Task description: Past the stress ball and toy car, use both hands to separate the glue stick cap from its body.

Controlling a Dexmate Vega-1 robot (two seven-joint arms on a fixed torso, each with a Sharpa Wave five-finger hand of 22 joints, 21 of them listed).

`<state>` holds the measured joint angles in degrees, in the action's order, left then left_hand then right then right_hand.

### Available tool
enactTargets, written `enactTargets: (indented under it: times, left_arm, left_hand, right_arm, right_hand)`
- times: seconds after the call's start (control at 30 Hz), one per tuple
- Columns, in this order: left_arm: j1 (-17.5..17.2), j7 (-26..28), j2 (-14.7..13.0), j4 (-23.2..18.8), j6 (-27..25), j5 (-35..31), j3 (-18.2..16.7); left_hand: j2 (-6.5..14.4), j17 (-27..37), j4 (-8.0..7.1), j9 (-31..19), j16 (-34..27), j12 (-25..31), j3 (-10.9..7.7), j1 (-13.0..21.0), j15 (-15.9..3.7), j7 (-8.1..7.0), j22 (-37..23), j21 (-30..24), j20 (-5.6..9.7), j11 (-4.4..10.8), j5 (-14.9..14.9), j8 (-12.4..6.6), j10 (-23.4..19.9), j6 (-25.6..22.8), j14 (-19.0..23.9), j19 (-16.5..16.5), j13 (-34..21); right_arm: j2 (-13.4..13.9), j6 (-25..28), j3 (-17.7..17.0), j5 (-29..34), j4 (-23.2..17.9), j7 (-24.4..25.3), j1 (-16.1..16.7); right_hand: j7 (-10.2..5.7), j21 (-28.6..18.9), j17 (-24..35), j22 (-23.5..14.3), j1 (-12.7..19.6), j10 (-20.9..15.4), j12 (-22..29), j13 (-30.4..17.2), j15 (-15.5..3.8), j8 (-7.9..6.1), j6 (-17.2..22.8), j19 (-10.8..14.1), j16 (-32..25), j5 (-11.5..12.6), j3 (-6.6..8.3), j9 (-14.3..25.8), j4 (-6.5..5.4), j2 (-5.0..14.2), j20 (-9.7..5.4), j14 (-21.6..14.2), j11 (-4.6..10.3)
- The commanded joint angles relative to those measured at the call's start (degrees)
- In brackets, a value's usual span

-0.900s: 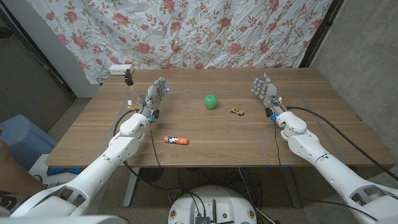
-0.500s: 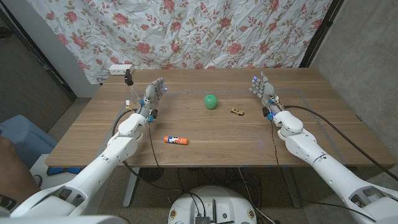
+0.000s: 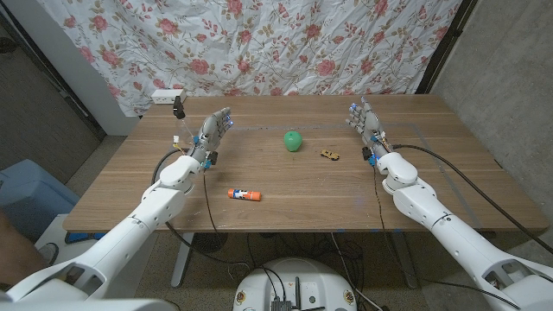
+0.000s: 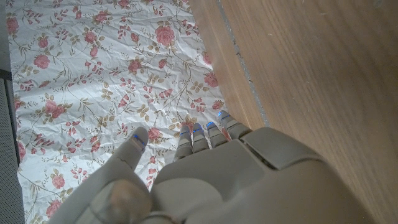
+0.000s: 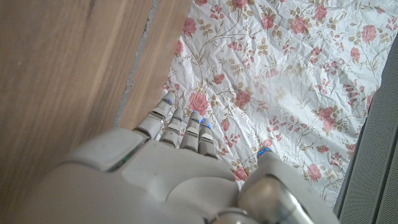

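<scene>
left hand (image 3: 214,131): at about 10 o'clock on the tabletop (image 3: 285,194), fingers straight and a little apart, holding nothing; wrist view shows its palm side with fingertips aimed at the floral cloth (image 4: 93,74)
black clip object (image 3: 180,106): far left edge of tabletop, about 11 o'clock, just beyond left hand
white box (image 3: 168,96): at the far left corner, behind the black clip object
glue stick (image 3: 245,195): lying flat at about 7 o'clock, near front edge, white label toward the left, plain orange part toward the right; well apart from both hands
stress ball (image 3: 294,140): green, just beyond centre, about 12 o'clock, beyond glue stick
toy car (image 3: 329,155): small, yellowish, near stress ball on its 4 o'clock side, not touching
right hand (image 3: 365,123): at about 2 o'clock, fingers extended and slightly spread, nothing in it; wrist view shows its palm side, fingertips toward the cloth
</scene>
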<state>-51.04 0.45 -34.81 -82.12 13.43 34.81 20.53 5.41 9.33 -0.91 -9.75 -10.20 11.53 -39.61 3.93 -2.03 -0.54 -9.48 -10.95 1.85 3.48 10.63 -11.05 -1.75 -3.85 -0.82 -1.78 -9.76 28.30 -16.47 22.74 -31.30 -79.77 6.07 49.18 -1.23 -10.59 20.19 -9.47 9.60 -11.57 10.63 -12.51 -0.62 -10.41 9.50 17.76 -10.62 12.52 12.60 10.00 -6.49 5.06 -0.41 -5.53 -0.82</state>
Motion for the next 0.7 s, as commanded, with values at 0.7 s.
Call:
enactTargets:
  times: [0.7]
  left_arm:
    - [-7.83,1.82,-14.34,-15.28,-5.09,-8.34,-2.41]
  left_hand:
    - [1.82,0.12,5.83,-0.14,-0.18,0.47,-0.67,3.18,-1.99,-1.01,-0.08,-0.11,0.83,1.01,-0.28,-0.43,-3.88,-4.64,1.98,-2.32,-0.27]
  right_arm:
    - [0.15,-1.35,0.23,0.00,0.20,-1.42,0.56]
  right_hand:
    - [0.32,0.15,-0.68,-0.10,-0.44,0.62,0.19,0.40,-0.43,-0.15,-0.08,-0.68,-0.24,0.46,0.41,0.13,0.65,0.20,-0.37,0.54,0.15]
